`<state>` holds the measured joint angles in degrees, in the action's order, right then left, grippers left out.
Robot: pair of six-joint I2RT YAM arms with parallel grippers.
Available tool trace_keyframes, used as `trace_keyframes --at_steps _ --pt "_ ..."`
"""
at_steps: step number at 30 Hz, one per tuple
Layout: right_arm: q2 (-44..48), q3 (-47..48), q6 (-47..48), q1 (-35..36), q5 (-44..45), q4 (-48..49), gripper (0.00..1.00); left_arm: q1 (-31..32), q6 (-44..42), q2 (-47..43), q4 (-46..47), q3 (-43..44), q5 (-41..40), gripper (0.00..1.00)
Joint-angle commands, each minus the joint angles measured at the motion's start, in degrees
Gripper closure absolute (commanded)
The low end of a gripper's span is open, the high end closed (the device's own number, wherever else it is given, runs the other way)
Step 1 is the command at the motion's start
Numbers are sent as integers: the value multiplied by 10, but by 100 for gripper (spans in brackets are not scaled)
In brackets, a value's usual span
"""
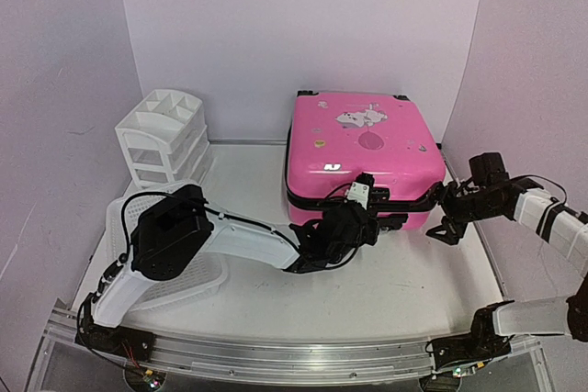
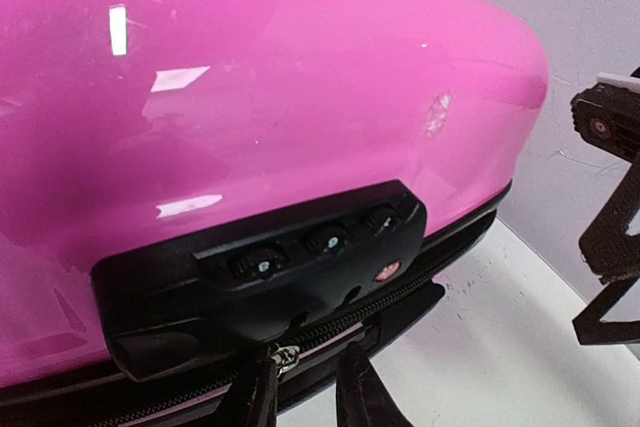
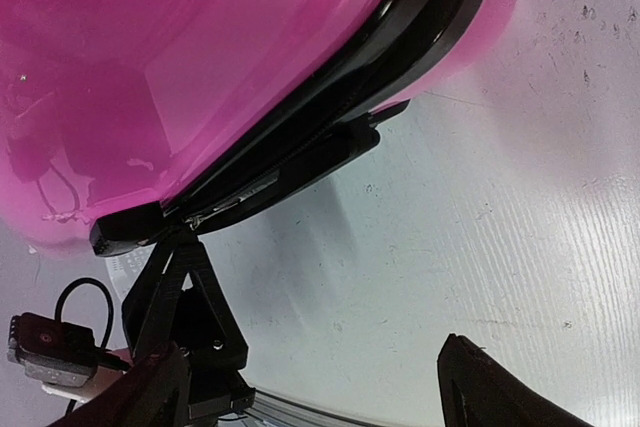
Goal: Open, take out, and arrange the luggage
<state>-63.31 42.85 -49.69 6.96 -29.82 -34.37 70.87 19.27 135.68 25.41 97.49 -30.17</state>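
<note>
The luggage is seen lying flat and zipped shut on the table, at the back right, with its pink lid facing up. Its front edge is met by the left gripper, just below the black combination lock. The fingers are set a narrow gap apart at the zipper line, with the metal zipper pull beside the left finger. Whether the pull is pinched cannot be told. The right gripper is held with its jaws spread wide near the front right corner of the case. The corner lies ahead of the jaws, and nothing is gripped between them. Cartoon stickers are carried on the lid, and a small white mark is seen on the front rim. Any lettering on them is too small to be read. A white drawer organizer stands well to the left, with a white mesh basket nearer, under the left arm.
</note>
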Motion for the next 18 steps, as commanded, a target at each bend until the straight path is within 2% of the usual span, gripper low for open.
trace_keyframes --at_steps 1,9,13,15,18 --pt "10 16 -12 12 23 27 13 1 -18 19 -36 49 -63 79" --pt "9 12 -22 27 43 32 13 7 -25 26 -38 46 -73 71" --pt "11 11 -19 27 43 32 13 9 -32 9 -14 6 -27 60" --pt "10 10 -20 28 45 34 13 8 -51 20 -11 18 -22 55" --pt "9 9 -25 31 45 38 13 8 -59 31 -11 37 -42 56"
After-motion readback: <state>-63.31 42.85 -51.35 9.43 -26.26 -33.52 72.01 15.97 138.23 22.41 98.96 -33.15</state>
